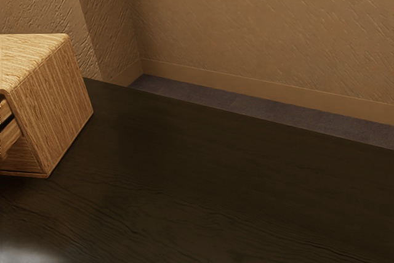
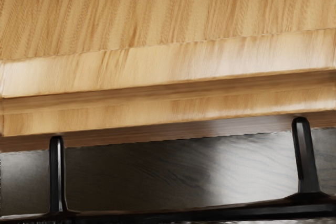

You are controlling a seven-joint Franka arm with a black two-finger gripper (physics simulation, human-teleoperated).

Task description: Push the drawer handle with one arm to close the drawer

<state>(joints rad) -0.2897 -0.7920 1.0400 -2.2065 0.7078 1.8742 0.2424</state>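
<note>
Boxy cabinet in striped light-brown wood (image 1: 58, 106) at the exterior view's left edge, on a dark wood-grain tabletop (image 1: 215, 177), textured tan wall (image 1: 258, 29) beyond it. Black metal bar handle (image 2: 184, 212) sits out in front of the cabinet on two posts — bar roughly along the pale wooden drawer front (image 2: 168, 109), which lies just under the cabinet's top front edge — and how far the drawer is out is unclear. Gripper state — can't tell if open, closed or holding anything.
</note>
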